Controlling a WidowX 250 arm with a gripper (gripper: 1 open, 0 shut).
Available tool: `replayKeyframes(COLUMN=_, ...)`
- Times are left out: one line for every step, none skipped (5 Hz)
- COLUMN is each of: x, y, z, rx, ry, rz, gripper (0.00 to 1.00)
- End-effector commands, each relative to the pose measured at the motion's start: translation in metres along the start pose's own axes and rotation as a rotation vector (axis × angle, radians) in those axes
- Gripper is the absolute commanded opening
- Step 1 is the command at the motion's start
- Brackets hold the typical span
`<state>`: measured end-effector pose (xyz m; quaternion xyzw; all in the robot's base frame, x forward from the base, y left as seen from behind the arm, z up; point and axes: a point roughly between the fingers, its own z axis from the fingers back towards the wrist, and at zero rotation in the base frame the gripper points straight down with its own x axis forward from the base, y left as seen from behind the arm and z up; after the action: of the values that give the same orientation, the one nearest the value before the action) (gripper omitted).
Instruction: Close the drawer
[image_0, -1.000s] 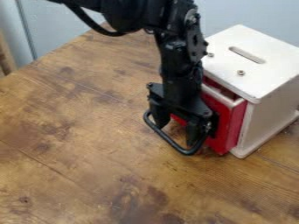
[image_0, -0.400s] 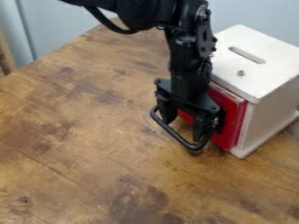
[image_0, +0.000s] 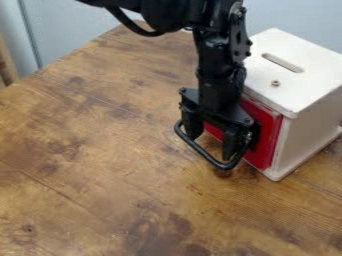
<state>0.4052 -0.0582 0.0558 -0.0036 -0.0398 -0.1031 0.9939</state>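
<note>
Camera view, and from where I am standing I am making out no readable brand or label on anything — the red front, the pale casing and the dark arm are all showing plain surfaces at this size. The black robot arm is reaching down from the top of the picture, its upper part bending over and its lower links hanging nearly upright in front of the casing. A black cable is curving out beside its upper part. The jaws are pointing down at the drawer's front, low over the wooden counter, but their dark parts are blending with the black handle, so I cannot tell whether they are clenched, released or grasping it. The drawer is sitting in the cream-white casing on the right side of the counter, its red front facing the arm and partly hidden behind it. The loop handle is slanting out from that front, down toward the wood. On top, the casing is showing a slot and a small round metal fitting. Behind the counter, a pale wall is rising.
</note>
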Motion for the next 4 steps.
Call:
replayKeyframes(x=-0.002, y=0.005, z=-0.013, rx=0.012, ry=0.031, rz=0.022, gripper=1.0)
replayKeyframes(x=0.002, y=0.006, z=-0.007, rx=0.014, ry=0.014, rz=0.024, gripper=1.0)
replayKeyframes(x=0.006, y=0.006, z=0.0, rx=0.015, ry=-0.004, rz=0.028, gripper=1.0)
replayKeyframes(x=0.009, y=0.006, z=0.006, rx=0.017, ry=-0.024, rz=0.033, gripper=1.0)
